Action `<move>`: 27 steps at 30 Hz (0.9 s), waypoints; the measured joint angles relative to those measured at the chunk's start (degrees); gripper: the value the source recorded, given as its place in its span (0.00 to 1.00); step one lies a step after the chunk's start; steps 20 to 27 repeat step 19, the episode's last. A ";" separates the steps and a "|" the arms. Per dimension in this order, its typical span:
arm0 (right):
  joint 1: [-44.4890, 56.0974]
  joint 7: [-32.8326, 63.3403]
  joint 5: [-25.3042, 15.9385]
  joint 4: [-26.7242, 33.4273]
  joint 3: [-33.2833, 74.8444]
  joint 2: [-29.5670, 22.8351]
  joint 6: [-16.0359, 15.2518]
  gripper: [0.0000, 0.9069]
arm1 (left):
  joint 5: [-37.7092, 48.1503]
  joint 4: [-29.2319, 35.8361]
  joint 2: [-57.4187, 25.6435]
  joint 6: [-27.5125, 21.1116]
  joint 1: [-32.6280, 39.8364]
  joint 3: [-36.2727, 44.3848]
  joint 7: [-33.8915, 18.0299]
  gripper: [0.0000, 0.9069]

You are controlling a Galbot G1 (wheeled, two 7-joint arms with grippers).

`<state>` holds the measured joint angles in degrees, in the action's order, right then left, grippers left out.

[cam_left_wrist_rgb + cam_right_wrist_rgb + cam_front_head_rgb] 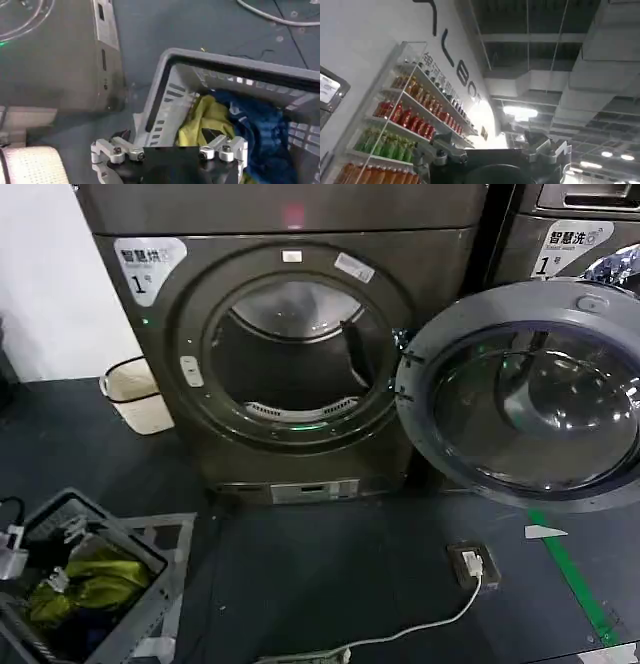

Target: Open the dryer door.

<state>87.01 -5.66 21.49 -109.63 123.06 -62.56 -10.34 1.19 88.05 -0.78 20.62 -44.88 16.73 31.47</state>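
the dryer (290, 354) stands at the 12 o'clock position of the head view, front panel facing the camera. its drum opening (290, 349) is exposed, circular, with the axis running straight back into the cabinet. the dryer door (525, 389) is swung fully open on a hinge at the 3 o'clock edge of the opening; it lies at the 3 o'clock side of the head view, its inner glass face turned toward the camera and its plane roughly parallel to the front panel. a second machine (570, 234) stands behind the door at 1 o'clock.

a laundry basket (90, 584) with yellow-green and blue clothing sits on the floor (330, 574) at 8 o'clock. a white bin (135, 394) stands at 9 o'clock beside the dryer. a white cable (400, 634) and a floor socket (470, 564) lie at 5 o'clock.

the left pincer (170, 150) hangs above the basket (210, 75), fingers spread apart and holding nothing. the right pincer (495, 152) points upward toward the ceiling (545, 55) and a drinks shelf (410, 120), fingers spread and empty.
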 joint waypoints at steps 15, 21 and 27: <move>0.10 -0.05 -0.12 -0.73 -0.12 -0.96 0.08 1.00 | -0.84 -0.76 0.80 -1.01 0.24 -0.03 2.74 1.00; 0.09 -0.06 -0.15 -1.13 -0.27 -1.08 0.04 1.00 | -1.10 -1.54 1.21 -0.77 0.22 0.00 3.22 1.00; 0.09 -0.06 -0.15 -1.13 -0.27 -1.08 0.04 1.00 | -1.10 -1.54 1.21 -0.77 0.22 0.00 3.22 1.00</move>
